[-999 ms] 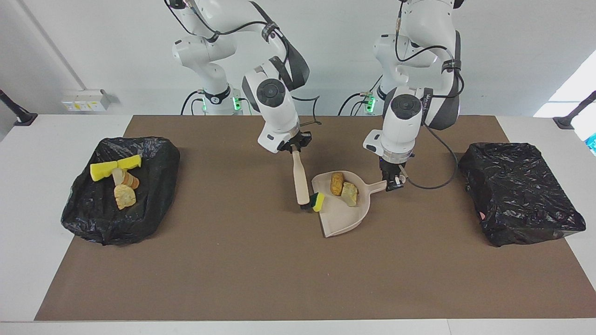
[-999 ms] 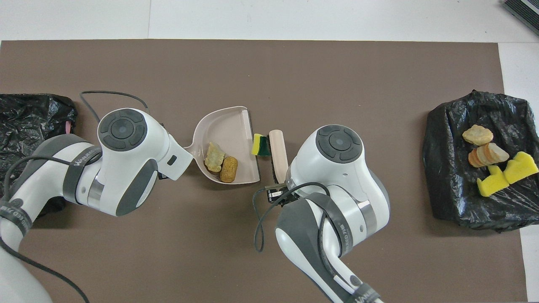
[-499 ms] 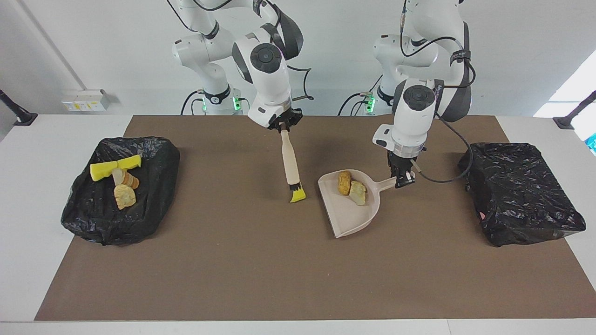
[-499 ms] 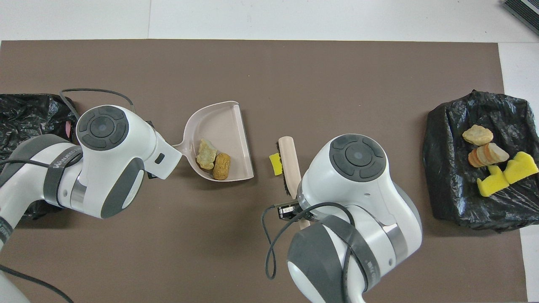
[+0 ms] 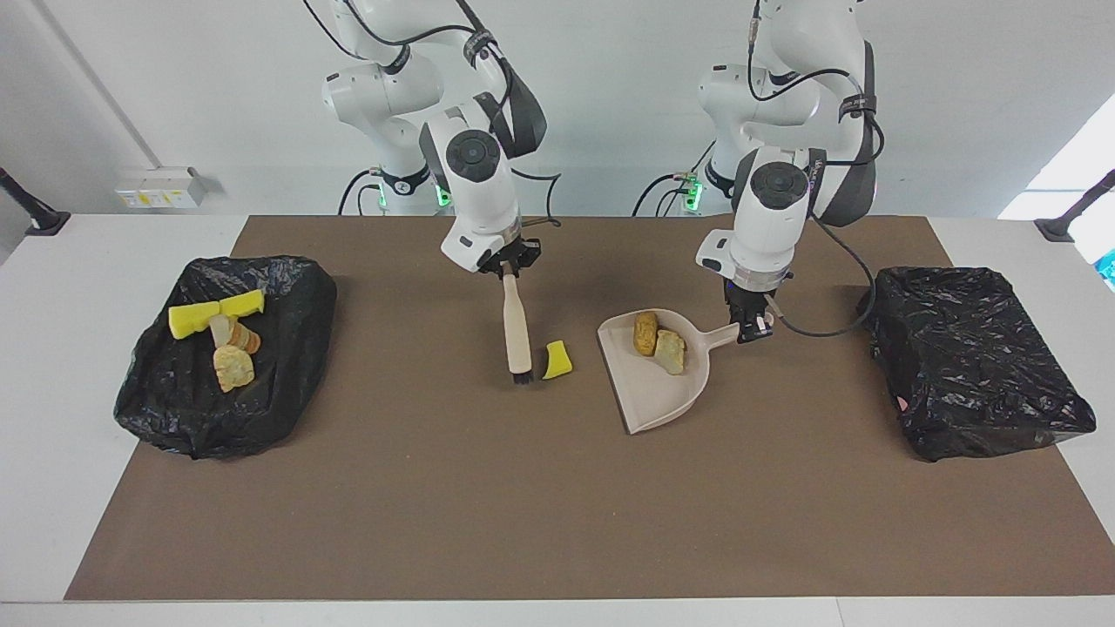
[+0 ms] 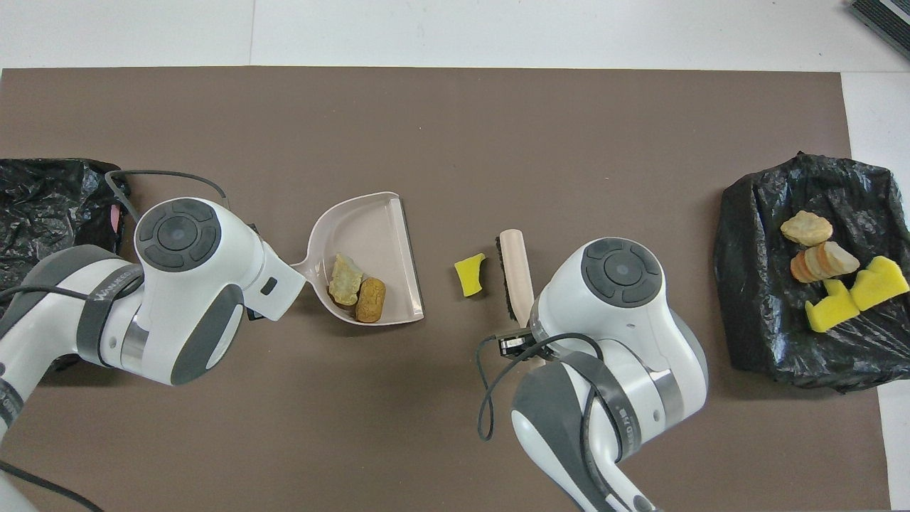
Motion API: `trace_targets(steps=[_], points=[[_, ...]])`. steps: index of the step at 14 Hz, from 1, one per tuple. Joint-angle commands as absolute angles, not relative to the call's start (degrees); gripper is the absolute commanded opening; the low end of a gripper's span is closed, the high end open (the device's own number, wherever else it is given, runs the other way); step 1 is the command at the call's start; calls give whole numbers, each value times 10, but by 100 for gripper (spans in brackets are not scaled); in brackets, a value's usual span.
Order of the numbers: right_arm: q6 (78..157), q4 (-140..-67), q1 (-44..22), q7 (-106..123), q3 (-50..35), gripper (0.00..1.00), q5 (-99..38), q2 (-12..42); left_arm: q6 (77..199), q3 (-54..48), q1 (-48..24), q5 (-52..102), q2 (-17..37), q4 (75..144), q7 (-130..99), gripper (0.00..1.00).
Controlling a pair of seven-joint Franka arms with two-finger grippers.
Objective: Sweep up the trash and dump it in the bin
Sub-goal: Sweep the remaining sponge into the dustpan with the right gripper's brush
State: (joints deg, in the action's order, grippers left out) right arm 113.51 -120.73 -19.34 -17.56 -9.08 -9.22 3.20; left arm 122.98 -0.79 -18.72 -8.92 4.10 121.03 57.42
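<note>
Trash split over three spots on the brown mat. Right gripper, clamped on the handle of the beige brush, holds it at a slant with the dark bristles at the mat, at mid-table. One yellow sponge piece lies loose on the mat just beside the bristles, between the brush and the dustpan, touching neither as far as the overhead view shows. Left gripper is closed on the handle of the beige dustpan, which sits toward the left arm's end of the table with its open lip facing the brush; whether the pan rests flat on the mat or is slightly raised cannot be told. Two scraps lie in the pan near its handle end: an orange-brown bread-like chunk and a pale yellow-green piece, touching each other. Four further scraps sit on the black bag-lined bin at the right arm's end of the table: two bright yellow sponge pieces side by side, a sliced tan chunk and a cream chunk. Second black bag-lined bin at the left arm's end shows no scraps on top.
</note>
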Motion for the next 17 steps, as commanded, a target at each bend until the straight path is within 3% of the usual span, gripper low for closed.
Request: trace_targets(steps=[1,6,11,17], points=[[1171,-1223,-213,-183,-97,0,-80,38,1241,-11,-183,-98,14,1245,575,0],[1221,-1209,-256,-187,-99,0,-118,81,1241,-11,-184,-98,13,1246,574,0],[1266,-1183,-294,-143,-98,0,-323,94,1241,-11,-184,-98,13,1246,572,0],[1173,-1165,-268,-149,-89,0,-268,59,1238,-11,-181,-98,21,1229,575,0]])
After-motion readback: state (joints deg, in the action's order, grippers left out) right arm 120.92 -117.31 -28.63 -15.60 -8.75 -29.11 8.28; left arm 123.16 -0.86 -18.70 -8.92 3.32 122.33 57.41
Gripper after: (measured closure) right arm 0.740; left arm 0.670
